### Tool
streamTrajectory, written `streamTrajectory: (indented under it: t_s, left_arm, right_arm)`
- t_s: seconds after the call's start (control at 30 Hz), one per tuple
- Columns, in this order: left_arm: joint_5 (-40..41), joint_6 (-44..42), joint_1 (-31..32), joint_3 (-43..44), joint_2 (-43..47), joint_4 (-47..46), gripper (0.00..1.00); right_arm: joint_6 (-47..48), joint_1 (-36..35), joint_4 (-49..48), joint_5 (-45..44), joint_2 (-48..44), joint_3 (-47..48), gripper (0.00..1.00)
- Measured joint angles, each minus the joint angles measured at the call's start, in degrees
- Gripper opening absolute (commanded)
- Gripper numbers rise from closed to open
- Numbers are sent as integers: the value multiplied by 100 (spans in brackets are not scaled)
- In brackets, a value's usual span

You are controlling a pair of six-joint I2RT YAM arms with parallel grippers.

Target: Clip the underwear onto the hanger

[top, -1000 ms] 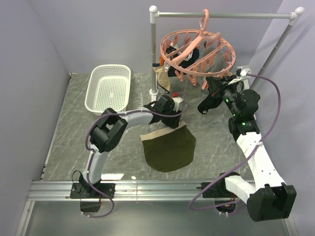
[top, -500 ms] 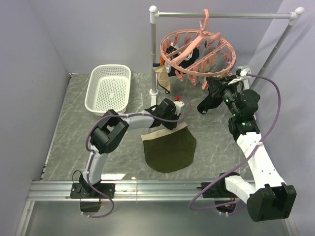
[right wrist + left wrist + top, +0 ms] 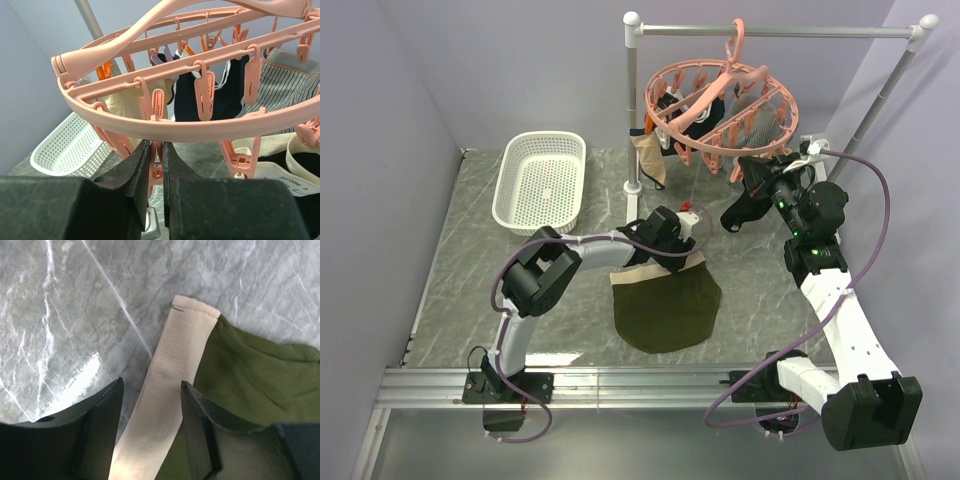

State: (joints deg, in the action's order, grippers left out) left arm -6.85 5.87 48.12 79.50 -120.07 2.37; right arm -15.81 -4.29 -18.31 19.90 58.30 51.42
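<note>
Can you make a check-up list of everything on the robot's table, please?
Surface: grey marble table.
Job's things: olive underwear flat on table; pink hanger hangs on the rail stand.
Clutter: white basket, empty; other clothes clipped on hanger.
Grippers: left gripper open, straddling the beige waistband; right gripper shut on a hanger peg.
Cables: purple cables loop beside both arms.
Surroundings: grey rail stand, lilac walls.

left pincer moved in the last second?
Yes. The left pincer shifted toward the table's near edge and slightly right, away from the stand post, and is now over the underwear.
</note>
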Motion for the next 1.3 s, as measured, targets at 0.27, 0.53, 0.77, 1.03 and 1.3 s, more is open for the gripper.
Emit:
streamTrajectory:
  t_s: [0.27, 0.53, 0.77, 1.03, 1.3]
  left_arm:
    - [-247, -173, 2, -245, 175, 4, 57]
    - [22, -245, 129, -149, 129, 166, 43]
    - [439, -501, 337, 11, -44, 63, 18]
    - [719, -968, 463, -590, 210, -699, 0]
    - [1102, -2446, 437, -1982, 1314, -1460, 0]
  right_arm:
    - [0, 0, 11, 0, -2, 0, 0]
    - [0, 0, 39, -2, -2, 0, 0]
    - [-9, 0, 52, -2, 0, 2, 0]
    - [-22, 0, 181, -28, 0, 87, 0]
    - [-90, 0, 249, 15, -2, 94, 0]
